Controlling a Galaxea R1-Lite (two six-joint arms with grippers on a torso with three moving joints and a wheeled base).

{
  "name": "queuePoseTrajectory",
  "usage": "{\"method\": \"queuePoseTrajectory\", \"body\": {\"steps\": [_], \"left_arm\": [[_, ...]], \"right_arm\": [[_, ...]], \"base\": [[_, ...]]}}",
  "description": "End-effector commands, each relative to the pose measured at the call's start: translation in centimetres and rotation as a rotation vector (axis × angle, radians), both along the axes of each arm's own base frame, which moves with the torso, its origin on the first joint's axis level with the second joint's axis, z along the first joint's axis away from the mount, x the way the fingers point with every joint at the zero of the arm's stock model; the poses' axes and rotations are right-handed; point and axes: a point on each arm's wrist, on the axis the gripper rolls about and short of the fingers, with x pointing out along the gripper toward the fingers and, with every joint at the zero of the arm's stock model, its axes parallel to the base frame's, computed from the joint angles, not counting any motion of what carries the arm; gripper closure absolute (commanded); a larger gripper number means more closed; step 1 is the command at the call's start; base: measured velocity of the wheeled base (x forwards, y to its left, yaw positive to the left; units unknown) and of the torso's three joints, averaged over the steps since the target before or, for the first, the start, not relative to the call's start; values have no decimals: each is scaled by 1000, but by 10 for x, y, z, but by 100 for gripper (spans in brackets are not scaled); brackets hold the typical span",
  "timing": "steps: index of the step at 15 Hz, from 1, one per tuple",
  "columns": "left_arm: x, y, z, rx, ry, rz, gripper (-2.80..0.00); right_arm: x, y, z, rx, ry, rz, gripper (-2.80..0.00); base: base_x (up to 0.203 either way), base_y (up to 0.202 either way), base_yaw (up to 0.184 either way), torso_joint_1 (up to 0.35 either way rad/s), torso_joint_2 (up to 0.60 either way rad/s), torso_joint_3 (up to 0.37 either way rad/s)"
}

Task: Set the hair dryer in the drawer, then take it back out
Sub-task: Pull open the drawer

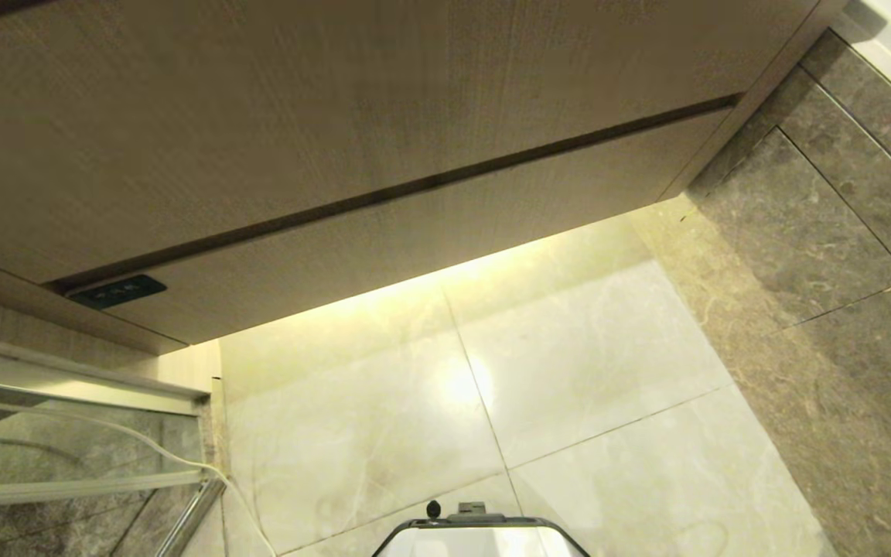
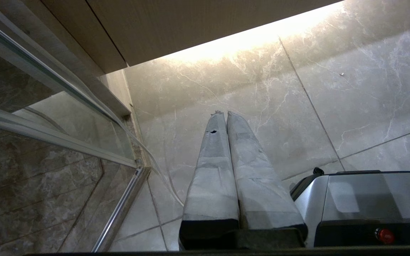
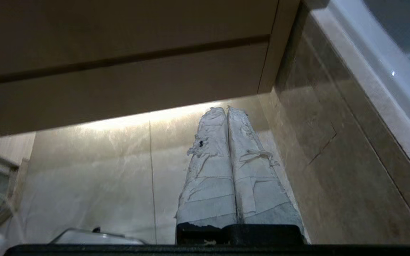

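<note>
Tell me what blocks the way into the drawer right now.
The drawer is itself shut, its front flush under the taller panel, so nothing can go in until it is pulled out. No hair dryer shows in any view. Both pincers, left and right, are shut and empty.

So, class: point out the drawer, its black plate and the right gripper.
drawer (image 1: 445,232), head view, middle of its wood front.
black plate (image 1: 117,292), head view, its centre.
right gripper (image 3: 226,110), right wrist view, between its shut fingertips.

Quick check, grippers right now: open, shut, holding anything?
Left gripper: fingers shut, holding nothing, over the floor tiles.
Right gripper: fingers shut, holding nothing, below the closed drawer.
</note>
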Motion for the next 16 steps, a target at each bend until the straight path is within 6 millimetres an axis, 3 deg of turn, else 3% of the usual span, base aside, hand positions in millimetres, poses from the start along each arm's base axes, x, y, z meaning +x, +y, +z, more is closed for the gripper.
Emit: {"method": "queuePoseTrajectory", "body": {"steps": [1,3,5,7,10,13,16], "left_arm": [[0,0,0,0,-1,0,0],[0,0,0,0,0,0,0],[0,0,0,0,-1,0,0],[0,0,0,0,0,1,0],[0,0,0,0,0,0,0],[0,0,0,0,0,0,0],[0,0,0,0,1,0,0]], "right_arm": [[68,9,64,-30,255,30,0],[123,16,90,-4,425,169,0],[175,34,99,54,596,332,0],[235,58,96,35,708,396,0],[322,94,82,-17,715,489,0],[379,121,49,-183,724,698,0],[409,130,24,-365,685,756,0]], "base": [[0,0,0,0,0,0],[0,0,0,0,0,0],[0,0,0,0,0,0],[0,0,0,0,0,0],[0,0,0,0,0,0],[0,0,0,0,0,0],[0,0,0,0,0,0]]}}
